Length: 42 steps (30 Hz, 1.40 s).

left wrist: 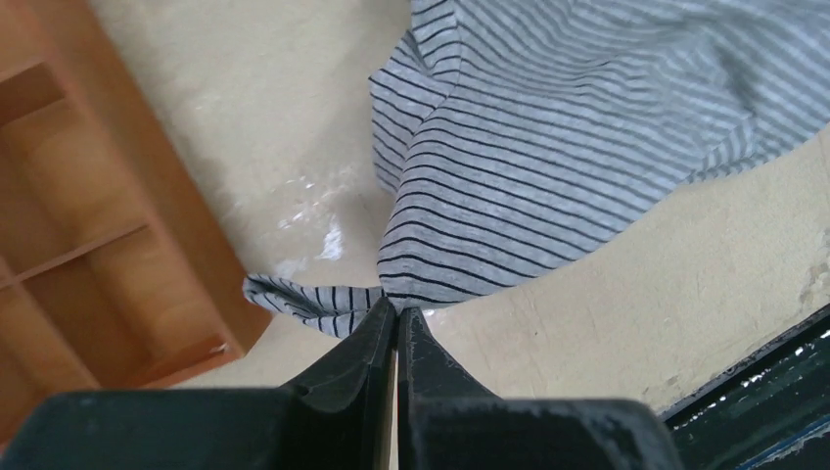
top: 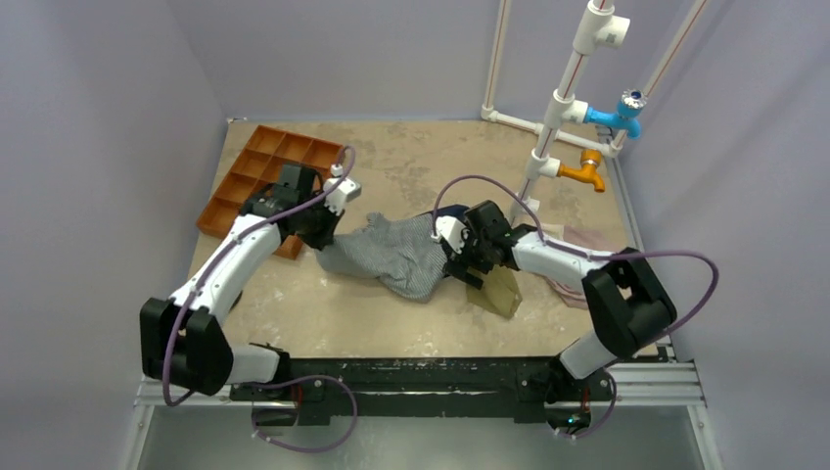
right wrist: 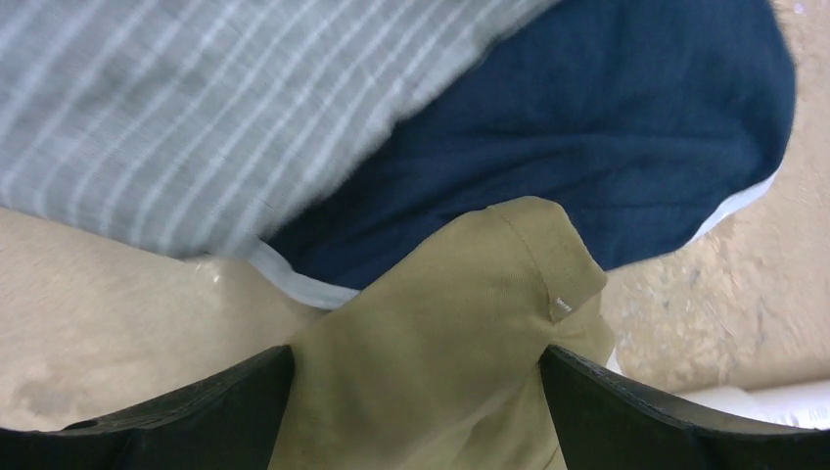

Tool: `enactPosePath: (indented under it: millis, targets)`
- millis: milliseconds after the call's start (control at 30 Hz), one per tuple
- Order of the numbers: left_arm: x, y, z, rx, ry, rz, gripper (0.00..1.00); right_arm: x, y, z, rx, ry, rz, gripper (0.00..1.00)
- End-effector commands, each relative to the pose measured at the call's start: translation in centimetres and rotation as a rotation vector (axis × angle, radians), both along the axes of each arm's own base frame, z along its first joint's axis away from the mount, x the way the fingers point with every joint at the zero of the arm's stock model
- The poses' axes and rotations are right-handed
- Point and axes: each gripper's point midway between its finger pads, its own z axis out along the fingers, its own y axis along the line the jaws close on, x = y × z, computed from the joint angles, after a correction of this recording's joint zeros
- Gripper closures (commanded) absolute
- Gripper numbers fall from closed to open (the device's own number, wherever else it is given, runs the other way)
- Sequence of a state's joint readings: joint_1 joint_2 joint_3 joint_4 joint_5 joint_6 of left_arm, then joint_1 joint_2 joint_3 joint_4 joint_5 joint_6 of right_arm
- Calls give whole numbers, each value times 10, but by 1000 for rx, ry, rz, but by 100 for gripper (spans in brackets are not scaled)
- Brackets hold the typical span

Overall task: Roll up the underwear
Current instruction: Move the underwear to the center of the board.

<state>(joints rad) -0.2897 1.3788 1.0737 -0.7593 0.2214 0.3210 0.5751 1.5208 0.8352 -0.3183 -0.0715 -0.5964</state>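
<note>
Grey-and-white striped underwear (top: pixel 401 253) lies crumpled mid-table (top: pixel 411 157), between two robot arms. The left fingers (left wrist: pixel 367 357) are pressed together, pinching its left corner beside an orange divided tray (top: pixel 269 171). The right fingers (right wrist: pixel 215 406) stand spread around an olive-tan garment (right wrist: pixel 440 323), which overlaps a navy garment (right wrist: pixel 607 127).

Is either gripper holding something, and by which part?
The left gripper pinches the underwear by a bunched corner at its edge. The right gripper is open over the olive garment, holding nothing.
</note>
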Motion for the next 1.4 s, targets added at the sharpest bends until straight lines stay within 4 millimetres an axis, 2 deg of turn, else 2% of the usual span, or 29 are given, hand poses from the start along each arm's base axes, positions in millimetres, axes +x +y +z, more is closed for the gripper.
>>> enactPosePath:
  millis: [0, 33, 67, 167, 200, 300, 333, 433, 533, 567, 600, 633, 767, 800, 833, 900, 1133, 1267, 1367]
  targets:
    - [-10, 16, 39, -68, -88, 67, 100, 31, 23, 3, 25, -33, 17, 4]
    - [-10, 21, 47, -76, -113, 91, 100, 41, 30, 5, 40, -39, 8, 5]
    - [-10, 29, 56, -81, -145, 122, 100, 46, 34, -1, 38, -27, -2, 6]
    - [-13, 38, 83, -105, -227, 154, 100, 69, 47, -6, 52, -28, -43, 11]
    - [-16, 38, 89, -113, -245, 150, 100, 76, 49, -14, 40, -17, -63, 16]
    - [-23, 31, 103, -154, -264, 117, 100, 98, 49, -21, 17, -21, -137, 42]
    - [-26, 28, 105, -170, -256, 103, 100, 103, 50, -22, 17, -19, -153, 48]
    - [-32, 19, 109, -207, -238, 65, 100, 110, 51, -14, 41, -17, -179, 64]
    - [-34, 17, 113, -221, -248, 58, 100, 101, 54, 1, 73, 6, -154, 70]
    - [-34, 16, 115, -226, -253, 55, 100, 95, 56, 6, 89, 22, -139, 68]
    - [-34, 15, 118, -233, -260, 51, 100, 88, 59, 13, 112, 41, -119, 61]
    - [-34, 14, 120, -241, -261, 45, 100, 82, 61, 20, 134, 55, -107, 49]
    - [-32, 10, 121, -256, -253, 37, 100, 67, 80, 54, 274, 97, -93, 12]
    - [-32, 10, 119, -259, -247, 37, 100, 65, 85, 61, 303, 104, -85, 5]
    - [-31, 9, 118, -262, -240, 37, 100, 66, 90, 64, 327, 115, -89, 2]
    - [-31, 8, 114, -268, -225, 37, 100, 71, 96, 62, 340, 137, -97, 1]
    - [-29, 7, 108, -268, -207, 43, 100, 93, 108, 24, 317, 187, -171, 1]
    - [-27, 8, 106, -260, -204, 49, 100, 92, 101, -1, 266, 190, -205, 1]
    - [-27, 9, 107, -256, -207, 49, 100, 82, 93, -20, 216, 210, -214, 1]
